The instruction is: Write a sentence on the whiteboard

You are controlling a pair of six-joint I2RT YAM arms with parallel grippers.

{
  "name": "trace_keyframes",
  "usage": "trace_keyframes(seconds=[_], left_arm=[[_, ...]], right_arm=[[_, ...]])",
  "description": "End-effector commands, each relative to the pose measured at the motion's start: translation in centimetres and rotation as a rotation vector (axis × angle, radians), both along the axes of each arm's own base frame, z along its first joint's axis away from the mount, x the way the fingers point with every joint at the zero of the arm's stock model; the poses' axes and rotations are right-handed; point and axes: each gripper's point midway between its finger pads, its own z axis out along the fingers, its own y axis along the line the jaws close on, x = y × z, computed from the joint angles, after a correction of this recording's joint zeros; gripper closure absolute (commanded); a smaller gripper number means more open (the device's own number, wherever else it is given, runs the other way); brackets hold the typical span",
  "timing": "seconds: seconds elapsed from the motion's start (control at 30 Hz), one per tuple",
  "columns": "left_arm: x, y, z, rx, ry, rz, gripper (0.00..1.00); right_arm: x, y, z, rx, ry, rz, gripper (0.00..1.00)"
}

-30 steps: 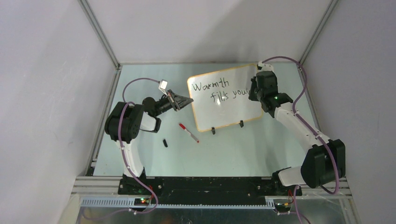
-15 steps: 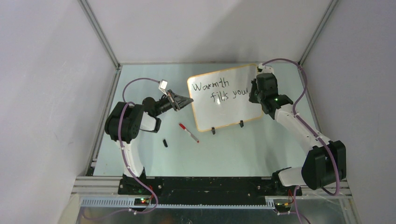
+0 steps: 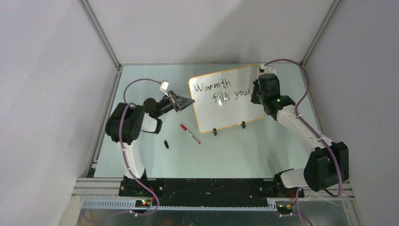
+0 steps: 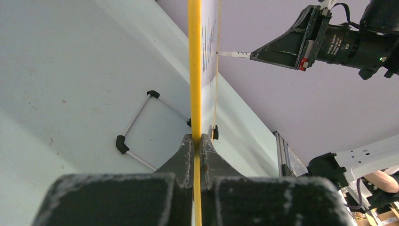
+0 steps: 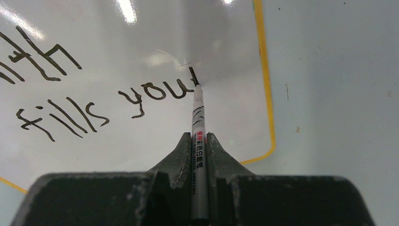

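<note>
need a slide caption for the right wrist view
Right claw shut on a marker, tip against the whiteboard just past "you" in the handwritten sentence.

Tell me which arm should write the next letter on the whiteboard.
Right. The right gripper is shut on the marker, whose tip meets the whiteboard at the end of the sentence. The left gripper is shut on the whiteboard's edge, apparently steadying it, and holds no pen.

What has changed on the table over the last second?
The right tool eased slightly nearer, it seems, still shut on the pen, tip at the board. The left tool still clamps the board's edge; red pen and cap unmoved.
</note>
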Motion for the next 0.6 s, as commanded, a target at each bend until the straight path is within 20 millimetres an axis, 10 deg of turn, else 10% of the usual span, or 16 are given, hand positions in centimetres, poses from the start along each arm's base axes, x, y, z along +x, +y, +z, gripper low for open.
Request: trace_keyframes(seconds=[0.0, 0.57], left_arm=[[-0.9, -0.4, 1.5, 0.011, -0.094, -0.024, 1.0], [-0.9, -0.4, 1.5, 0.01, -0.093, -0.023, 1.0]], right_arm=[[0.9, -0.2, 2.3, 0.014, -0.074, -0.008, 1.0], [1.6, 0.0, 3.4, 0.021, -0.092, -0.003, 1.0]])
